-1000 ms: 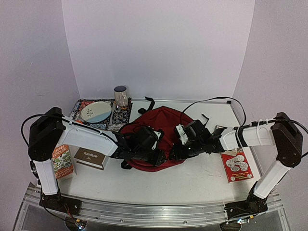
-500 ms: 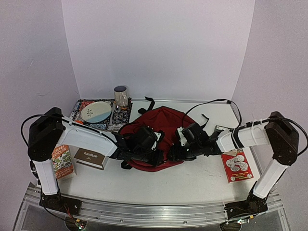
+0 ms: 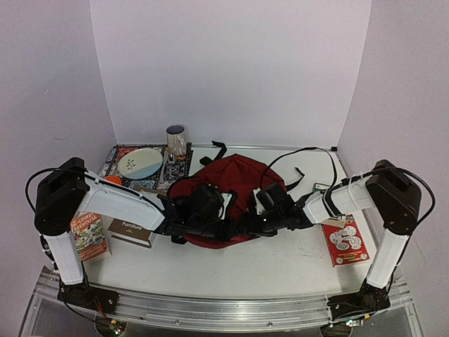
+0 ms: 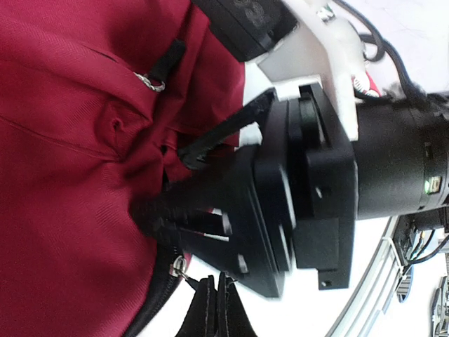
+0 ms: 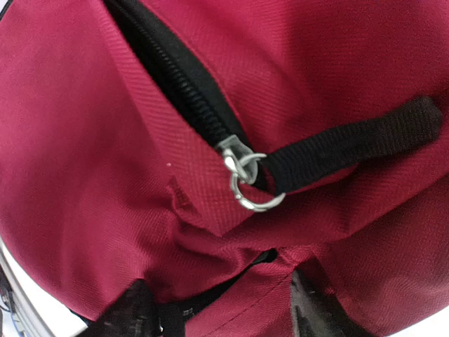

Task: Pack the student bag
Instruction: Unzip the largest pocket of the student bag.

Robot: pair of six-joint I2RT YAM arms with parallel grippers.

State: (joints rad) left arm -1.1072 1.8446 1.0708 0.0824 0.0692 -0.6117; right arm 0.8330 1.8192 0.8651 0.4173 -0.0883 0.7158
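- Dark red cloth fills most of the right wrist view and about half of the left one. The student bag [image 3: 235, 179] lies slumped at the centre of the overhead frame, with black straps trailing toward the top of the table.
- Left gripper [image 4: 212, 284]: its fingers are pressed together at the bottom edge of its own view, just beside a small zip slider [image 4: 180, 267]. It is closed, but we cannot tell whether it pinches a pull tab or only cloth.
- Right gripper [image 5: 221, 309]: two dark, blurred fingers at the bottom of its view stand apart, with a ridge of bag cloth between them. We read it as open, tips against the fabric and nothing clamped.
- Centre of the right wrist view: a metal ring [image 5: 247, 184] hangs on a zip slider. A black pull tab [image 5: 351, 144] runs off to the right, and black zip teeth [image 5: 175, 77] run to the upper left. The teeth there look meshed.
- Outside the bag in the overhead view:
  - lower left: a brown "Furniture" book [image 3: 130, 230] and a green-covered book [image 3: 88, 235]
  - lower right: a red booklet [image 3: 344, 240]
  - upper left: a plate [image 3: 140, 163] and a mug [image 3: 176, 140] on a patterned mat [image 3: 179, 170]
- Our judgement is that the task is at an early stage. No opening shows, and we see nothing inside the bag. Left to do: get a zip open, load the items, close up.
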